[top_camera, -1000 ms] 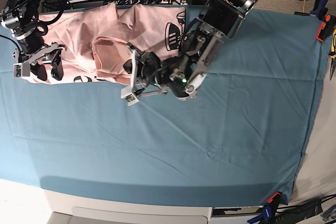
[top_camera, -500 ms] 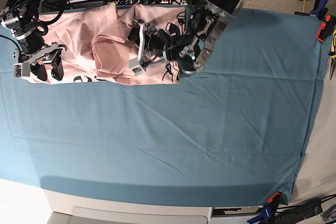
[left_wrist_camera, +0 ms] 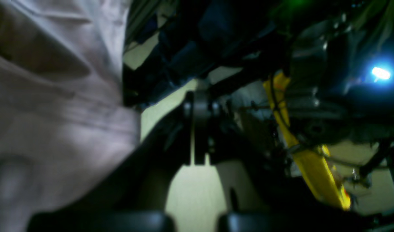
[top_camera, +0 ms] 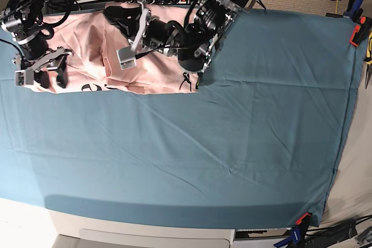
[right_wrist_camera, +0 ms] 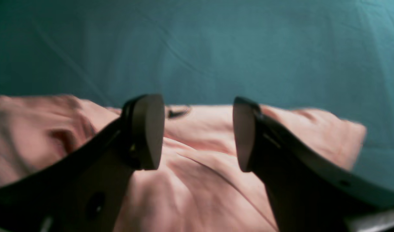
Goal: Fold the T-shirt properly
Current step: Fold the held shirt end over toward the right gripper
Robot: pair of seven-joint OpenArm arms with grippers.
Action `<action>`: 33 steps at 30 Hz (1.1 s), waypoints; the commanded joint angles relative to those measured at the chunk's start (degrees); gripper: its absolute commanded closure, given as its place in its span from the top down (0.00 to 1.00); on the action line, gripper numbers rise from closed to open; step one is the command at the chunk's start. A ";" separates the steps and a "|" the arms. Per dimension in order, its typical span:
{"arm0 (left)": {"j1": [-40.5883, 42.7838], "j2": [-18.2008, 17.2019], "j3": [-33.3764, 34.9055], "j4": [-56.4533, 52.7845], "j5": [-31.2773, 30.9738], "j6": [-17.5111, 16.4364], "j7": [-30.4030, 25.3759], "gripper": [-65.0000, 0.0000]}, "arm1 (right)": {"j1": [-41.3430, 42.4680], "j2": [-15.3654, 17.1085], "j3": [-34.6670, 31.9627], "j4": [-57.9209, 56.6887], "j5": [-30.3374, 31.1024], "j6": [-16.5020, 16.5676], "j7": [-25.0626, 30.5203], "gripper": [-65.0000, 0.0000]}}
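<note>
Pink cotton, the T-shirt [top_camera: 87, 56], is bunched at the far left corner of the teal table cloth [top_camera: 232, 143]. Over its left edge the right gripper [right_wrist_camera: 197, 132] is spread wide, nothing held. Above the shirt's middle, the left gripper [top_camera: 125, 39] is blurred; it is closed and appears to hold nothing.

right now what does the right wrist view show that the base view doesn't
Only the right wrist view shows the right gripper up close: its two dark fingers stand apart with nothing between them, high above a crumpled fold of the pale pink cotton T-shirt.

Only the base view shows the left gripper stretched over the shirt near the far edge, closed and apparently empty, plus the black lettering at the shirt's right end.

Both show the pink shirt lying on the teal table cloth.
</note>
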 commanded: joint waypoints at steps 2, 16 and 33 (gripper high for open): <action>-1.42 1.43 0.04 0.98 -0.66 -0.47 -0.31 0.08 | 1.77 3.89 1.73 -1.31 -2.84 -3.43 1.90 0.52; -1.55 1.43 0.11 0.98 7.54 -0.47 -4.74 0.38 | 12.94 26.69 7.54 -46.69 24.06 -2.62 -15.04 0.73; -1.60 1.43 0.09 0.98 7.54 -0.47 -5.11 0.38 | 13.16 29.27 -16.94 -60.72 46.73 3.91 -27.34 0.71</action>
